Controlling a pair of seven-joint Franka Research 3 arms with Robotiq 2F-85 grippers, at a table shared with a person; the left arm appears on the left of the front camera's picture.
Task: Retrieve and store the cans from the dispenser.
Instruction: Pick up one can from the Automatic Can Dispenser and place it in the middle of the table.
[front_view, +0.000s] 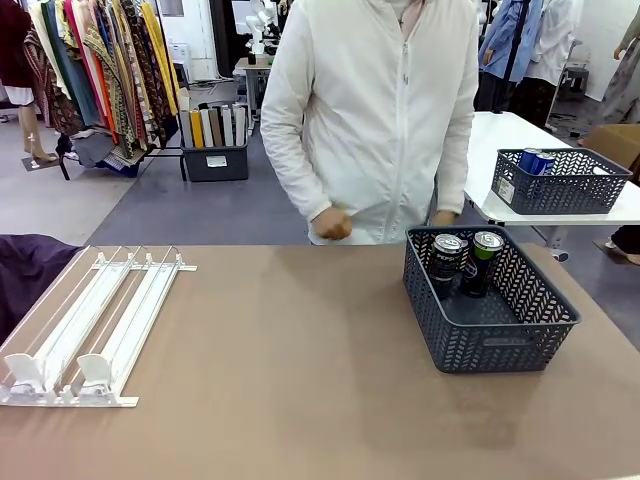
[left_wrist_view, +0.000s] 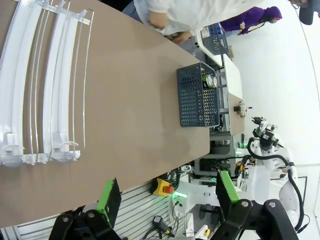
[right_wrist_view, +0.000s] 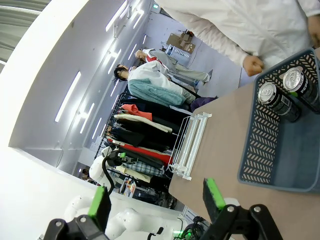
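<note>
Front view: brown table (front_view: 300, 380) fills the lower frame. The dispenser (front_view: 85, 335), a flat white rack of long parallel rails, lies at the left edge of the frame, with two white stoppers at its near end at lower left. No cans sit in its lanes.

A dark grey lattice basket (front_view: 500, 330) stands right of centre. Two cans (front_view: 447, 258) stand upright in the basket's far left corner, side by side and touching or nearly so: one black with white lettering, the other (front_view: 483, 262) dark with a green band. Both have silver tops.

A person in a white jacket (front_view: 370, 120) stands at the far side, upper centre. One hand (front_view: 333, 224) is loosely curled just above the far table edge; the other hand (front_view: 443, 217) is just behind the basket's rim, mostly hidden.

At upper right, a second grey basket (front_view: 565, 185) sits on a white table behind and has something blue in it.

Left wrist view: the left gripper (left_wrist_view: 167, 192) is at the bottom of the frame, jaws spread wide with nothing between them, off the table's near edge. The dispenser is at upper left and the basket is at centre right.

Right wrist view: the right gripper (right_wrist_view: 157, 197) is at the bottom of the frame, green pads set wide apart and holding nothing. The basket with both cans is at the right edge, and the dispenser is at centre.
</note>
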